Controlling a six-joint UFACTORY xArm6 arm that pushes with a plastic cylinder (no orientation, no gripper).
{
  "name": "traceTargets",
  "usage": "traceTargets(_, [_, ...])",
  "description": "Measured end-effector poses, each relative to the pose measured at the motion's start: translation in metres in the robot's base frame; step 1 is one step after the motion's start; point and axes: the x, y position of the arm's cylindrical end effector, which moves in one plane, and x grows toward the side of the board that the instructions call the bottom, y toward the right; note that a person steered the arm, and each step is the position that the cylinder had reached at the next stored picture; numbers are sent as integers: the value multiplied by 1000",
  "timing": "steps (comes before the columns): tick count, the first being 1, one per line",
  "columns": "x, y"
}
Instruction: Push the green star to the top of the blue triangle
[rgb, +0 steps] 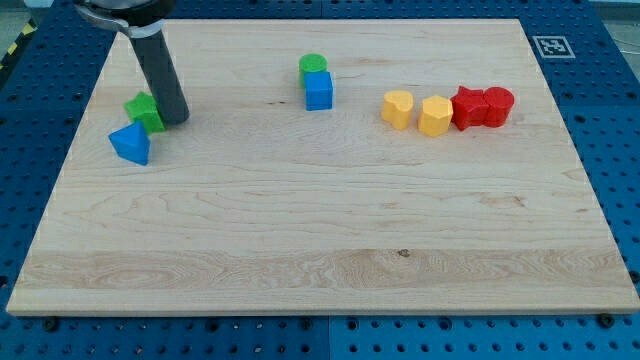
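Dark and straight, the rod ends in my tip (177, 119), which has no jaws to open or close and simply rests on the wooden board (320, 270), pressed against the view's right side of the green star (146, 110). That star sits touching the upper edge of the blue triangle (131, 144), just above it and slightly to the view's right, so the task looks nearly finished. To end the step well, I judge only a light nudge toward the view's left is wanted, slow enough that the star does not knock the triangle away. Well apart lie a green cylinder (313, 65) touching a blue cube (319, 90), two yellow blocks (417, 111), and two red blocks (482, 107).
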Motion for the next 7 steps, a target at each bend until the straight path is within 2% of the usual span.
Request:
traceTargets(1, [-25, 16])
traceTargets(3, [-49, 9])
traceTargets(5, [-53, -8])
traceTargets(7, [-38, -22])
